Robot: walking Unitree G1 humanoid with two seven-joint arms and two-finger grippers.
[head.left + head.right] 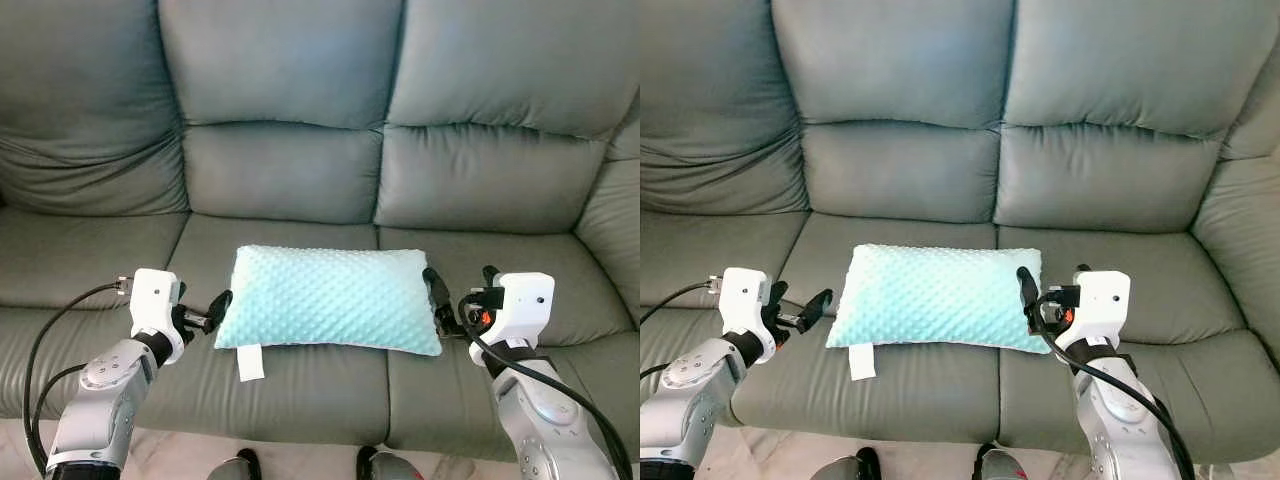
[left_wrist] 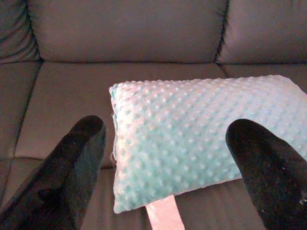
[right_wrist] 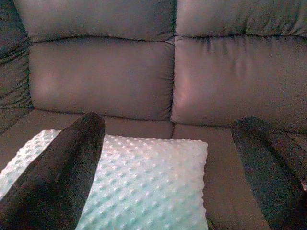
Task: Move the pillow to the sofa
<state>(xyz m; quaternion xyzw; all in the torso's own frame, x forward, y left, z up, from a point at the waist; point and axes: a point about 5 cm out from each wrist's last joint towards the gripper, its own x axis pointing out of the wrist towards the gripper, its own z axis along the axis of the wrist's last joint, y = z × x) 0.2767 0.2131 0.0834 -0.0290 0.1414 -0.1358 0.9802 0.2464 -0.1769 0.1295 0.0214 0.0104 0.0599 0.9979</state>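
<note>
A mint-green dotted pillow (image 1: 330,297) lies flat on the middle seat cushion of the grey leather sofa (image 1: 300,385), with a white tag (image 1: 250,362) hanging off its front left corner. My left gripper (image 1: 203,311) is at the pillow's left end, open, with one fingertip (image 1: 220,301) near the edge. My right gripper (image 1: 460,295) is at the right end, also open, one finger (image 1: 433,286) above the pillow's edge. In the left wrist view the pillow (image 2: 192,139) lies ahead between the spread fingers (image 2: 76,163). The right wrist view shows the pillow's (image 3: 144,182) far right corner.
The sofa's back cushions (image 1: 280,170) rise right behind the pillow. Bare seat cushions extend to the left (image 1: 80,260) and right (image 1: 530,250). A strip of pale floor (image 1: 300,462) runs below the sofa's front edge.
</note>
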